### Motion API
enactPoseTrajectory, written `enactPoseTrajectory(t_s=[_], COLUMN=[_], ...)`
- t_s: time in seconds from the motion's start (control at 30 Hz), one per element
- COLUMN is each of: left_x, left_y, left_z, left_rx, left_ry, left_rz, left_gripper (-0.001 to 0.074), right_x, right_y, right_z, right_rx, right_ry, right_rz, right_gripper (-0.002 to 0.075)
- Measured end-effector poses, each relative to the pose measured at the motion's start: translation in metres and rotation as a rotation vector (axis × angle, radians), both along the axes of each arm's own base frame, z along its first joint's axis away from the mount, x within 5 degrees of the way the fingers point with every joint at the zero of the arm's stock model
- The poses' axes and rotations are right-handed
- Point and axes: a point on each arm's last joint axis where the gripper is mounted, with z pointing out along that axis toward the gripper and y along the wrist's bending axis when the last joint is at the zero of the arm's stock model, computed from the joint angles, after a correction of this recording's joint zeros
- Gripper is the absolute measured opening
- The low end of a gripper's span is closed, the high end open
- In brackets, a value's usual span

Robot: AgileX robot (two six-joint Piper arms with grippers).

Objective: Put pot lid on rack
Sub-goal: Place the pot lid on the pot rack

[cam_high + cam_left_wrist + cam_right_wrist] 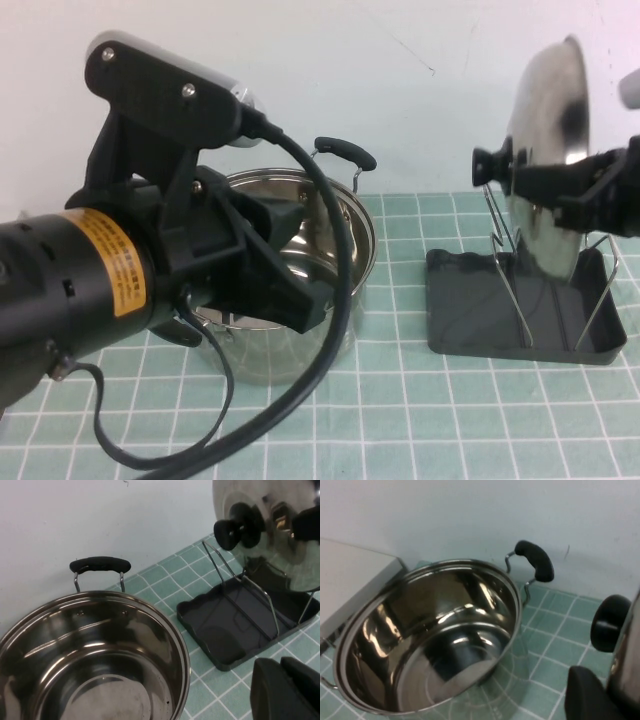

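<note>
The shiny steel pot lid [550,130] stands on edge above the rack, its black knob [493,163] facing left. My right gripper [555,185] is shut on the lid's rim and holds it among the rack's upright wire loops [510,265]. The dark grey rack [470,320] sits at the right of the table. The left wrist view shows the lid [270,535] over the rack [215,625]. The right wrist view shows the knob [610,622] and lid edge [627,680] against one finger [587,697]. My left gripper [300,290] hangs shut and empty over the pot's near side; its fingers [287,690] show closed together.
The deep steel pot [340,250] with black handles [345,152] stands left of the rack on the green tiled mat [420,420]. It also shows in the left wrist view [90,655] and the right wrist view [430,630]. A white wall lies behind.
</note>
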Motion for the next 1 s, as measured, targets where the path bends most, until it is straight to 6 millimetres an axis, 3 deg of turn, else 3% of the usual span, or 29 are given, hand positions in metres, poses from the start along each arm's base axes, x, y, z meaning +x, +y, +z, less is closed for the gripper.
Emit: enactPoseTrajectory(t_s=[0.33, 0.63, 0.73, 0.9, 1.0], left_x=[0.0, -0.001, -0.002, -0.002, -0.002], left_y=[0.0, 0.0, 0.0, 0.0, 0.001], left_z=[-0.001, -0.002, -0.002, -0.003, -0.004], left_rx=[-0.003, -0.009, -0.016, -0.015, 0.001], left_ry=[0.017, 0.04, 0.048, 0.052, 0.059], left_rz=[0.004, 0.008, 0.008, 0.009, 0.013], left_gripper=[0.0002, 0.0001, 0.0001, 0.0001, 0.0001], right_x=[0.02, 0.02, 0.02, 0.023, 0.021], right_y=[0.002, 0.0, -0.002, -0.006, -0.008], right_z=[-0.04, -0.049, -0.05, -0.05, -0.043], right_rx=[-0.047, -0.153, -0.167, -0.191, -0.204], right_ry=[0.116, 0.112, 0.118, 0.115, 0.087], right_rz=[-0.007, 0.034, 0.017, -0.035, -0.052], right_gripper=[0.0072, 0.008, 0.017, 0.0435, 0.0509])
